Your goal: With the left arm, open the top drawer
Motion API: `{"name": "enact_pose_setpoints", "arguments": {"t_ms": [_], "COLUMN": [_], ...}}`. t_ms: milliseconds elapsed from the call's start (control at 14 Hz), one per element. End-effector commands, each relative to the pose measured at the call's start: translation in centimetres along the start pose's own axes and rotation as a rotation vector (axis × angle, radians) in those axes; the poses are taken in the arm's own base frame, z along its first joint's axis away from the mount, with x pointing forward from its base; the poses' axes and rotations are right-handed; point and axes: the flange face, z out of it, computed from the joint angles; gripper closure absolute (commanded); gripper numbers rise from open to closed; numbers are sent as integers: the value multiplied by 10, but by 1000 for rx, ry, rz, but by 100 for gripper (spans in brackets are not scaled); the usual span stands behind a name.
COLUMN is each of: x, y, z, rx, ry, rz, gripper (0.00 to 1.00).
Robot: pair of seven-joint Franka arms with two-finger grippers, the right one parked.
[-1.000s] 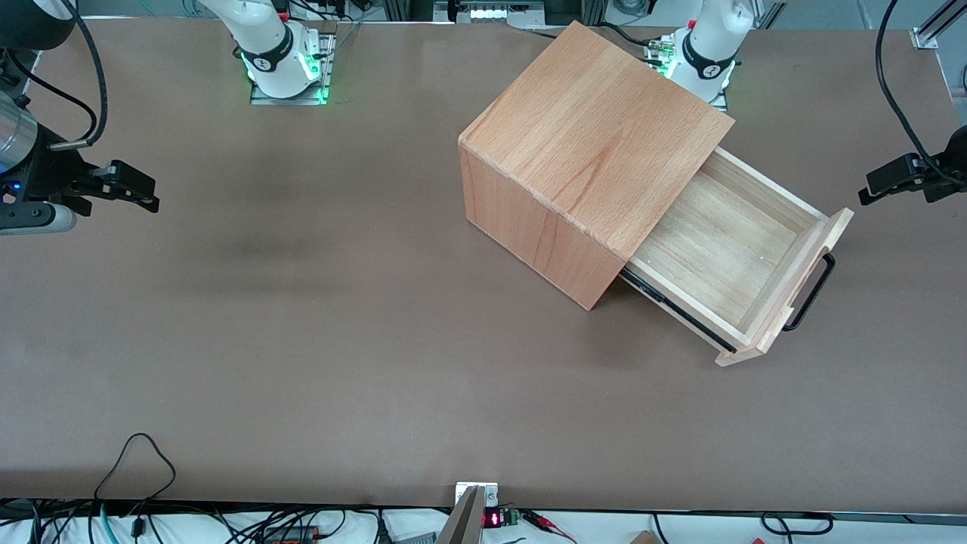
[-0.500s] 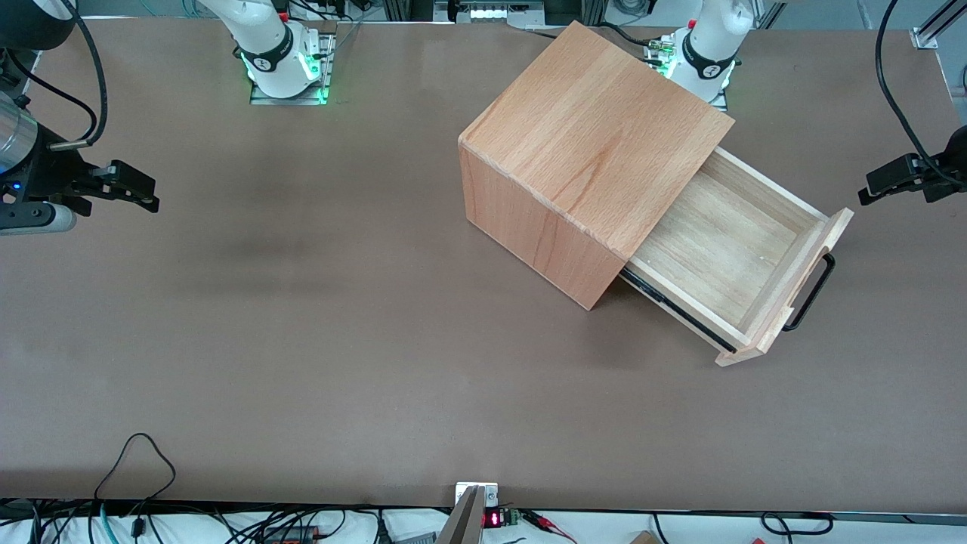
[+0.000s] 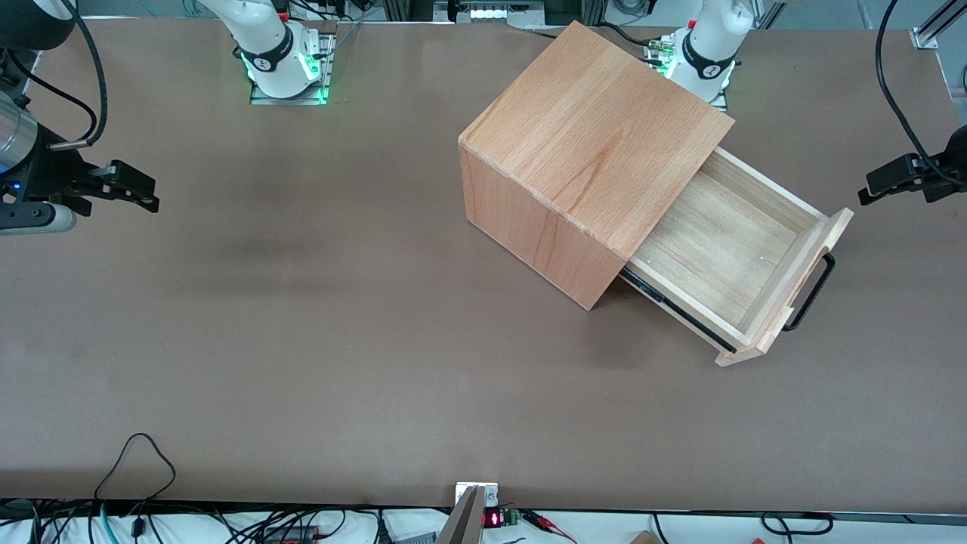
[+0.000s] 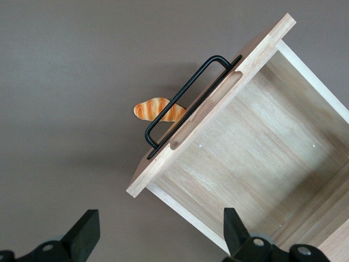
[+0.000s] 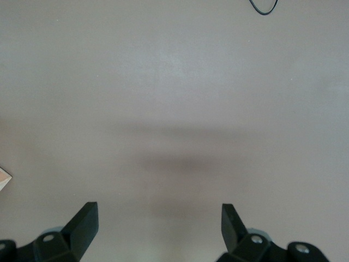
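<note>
The top drawer (image 3: 718, 249) stands pulled far out of its beech cube cabinet (image 3: 597, 143), and its tray (image 4: 256, 147) is bare inside. The thin black handle (image 3: 812, 291) (image 4: 188, 101) on its flat front panel is free. My left arm's gripper (image 3: 865, 196) hangs in the air toward the working arm's end of the table, apart from the drawer front. It is open (image 4: 159, 234), its fingers (image 4: 84, 234) wide apart with nothing between them. It looks down on a corner of the drawer front.
A small orange striped bread roll (image 4: 158, 110) lies on the table in front of the drawer, partly under the handle. Two arm bases (image 3: 283, 64) (image 3: 706, 57) stand at the table's back edge. Loose cables (image 3: 136, 461) lie at the front edge.
</note>
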Motion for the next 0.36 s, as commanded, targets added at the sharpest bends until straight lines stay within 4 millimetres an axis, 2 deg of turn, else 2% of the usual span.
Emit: {"name": "enact_pose_setpoints", "arguments": {"t_ms": [0, 286], "x": [-3, -3], "y": [-1, 0], "z": [-3, -4], "rx": [19, 18], "ry": [6, 9], "rz": [2, 2], "gripper": [0, 0]}}
